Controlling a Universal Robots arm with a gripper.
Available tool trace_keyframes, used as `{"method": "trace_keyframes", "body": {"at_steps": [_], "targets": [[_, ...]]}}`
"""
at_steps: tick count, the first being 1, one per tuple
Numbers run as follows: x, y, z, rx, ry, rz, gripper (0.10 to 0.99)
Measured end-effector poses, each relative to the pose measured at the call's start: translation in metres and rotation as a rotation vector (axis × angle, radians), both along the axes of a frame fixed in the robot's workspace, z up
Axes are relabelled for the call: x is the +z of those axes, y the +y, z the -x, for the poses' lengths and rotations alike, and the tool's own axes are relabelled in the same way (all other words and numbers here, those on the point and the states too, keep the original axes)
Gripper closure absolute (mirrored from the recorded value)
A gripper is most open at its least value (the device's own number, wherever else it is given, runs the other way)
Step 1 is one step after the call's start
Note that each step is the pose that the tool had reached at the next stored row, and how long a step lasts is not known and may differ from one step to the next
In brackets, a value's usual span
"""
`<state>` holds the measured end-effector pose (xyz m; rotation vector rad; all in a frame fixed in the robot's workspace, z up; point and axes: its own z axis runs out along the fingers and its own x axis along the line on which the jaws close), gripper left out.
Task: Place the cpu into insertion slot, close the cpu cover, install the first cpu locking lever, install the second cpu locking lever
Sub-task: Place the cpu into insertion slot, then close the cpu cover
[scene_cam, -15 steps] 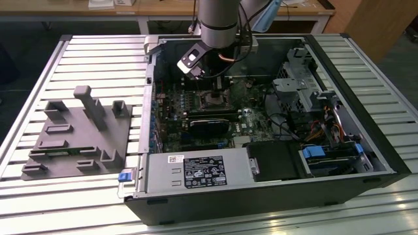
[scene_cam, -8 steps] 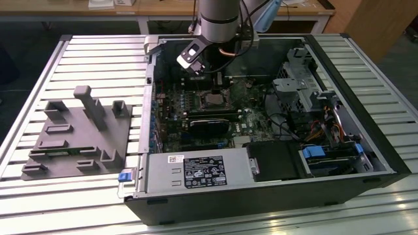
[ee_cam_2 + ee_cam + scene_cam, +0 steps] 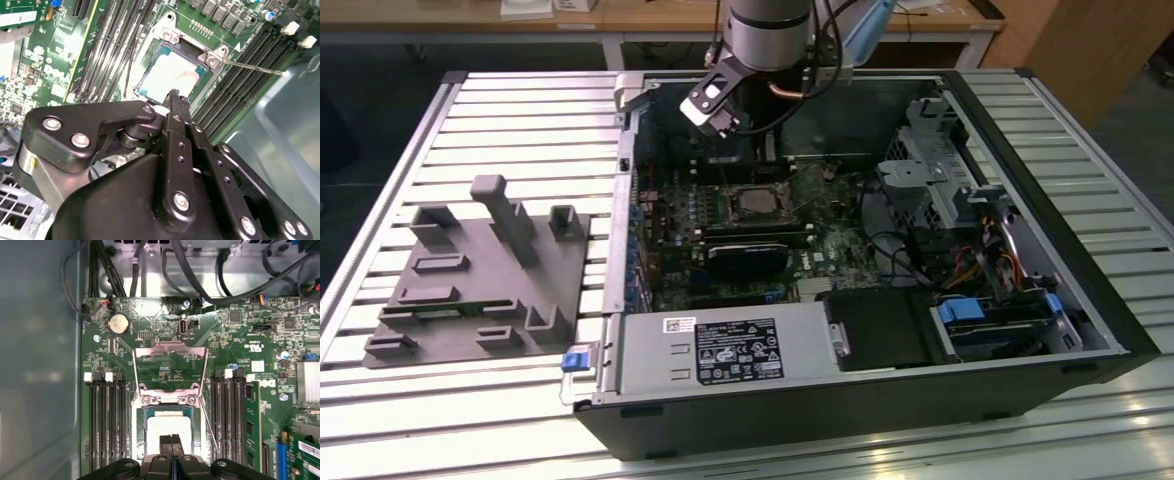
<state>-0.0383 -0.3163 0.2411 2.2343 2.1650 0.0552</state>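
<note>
- Slatted metal table [image 3: 480, 100] fills the exterior view; an open computer case [image 3: 854, 410] lies on it, and a grey fixture [image 3: 480, 270] sits beside the case on the exterior view's left.
- Inside the case I see the cpu [image 3: 167, 75] lying flat in the slot [image 3: 172, 50], pale face up, on the green board [image 3: 115, 355].
- My claw [image 3: 174, 94] hangs just above the cpu's near edge. In both wrist views its tip overlaps the chip, but I cannot tell whether it touches.
- Both fingers [image 3: 167, 440] are pressed together with no gap, and nothing is held between them.
- I see the cover [image 3: 170, 347] swung open, standing up off the slot on the side away from the claw, its window showing the board behind.
- One thin lever [image 3: 250, 66] sticks out sideways from the slot's corner, across the memory slots.
- My arm [image 3: 771, 35] comes down from the top edge of the exterior view into the far part of the case, its wrist upright and its tip pointing down at the board.
</note>
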Motion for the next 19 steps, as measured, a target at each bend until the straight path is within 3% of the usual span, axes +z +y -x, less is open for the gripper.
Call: {"method": "trace_keyframes", "body": {"at_steps": [6,19], "targets": [[0.0125,-0.0001,0.0,0.0,-0.0017,0.0,0.98],[0.013,0.0003,-0.0032,0.0,-0.002,0.0,0.98]]}}
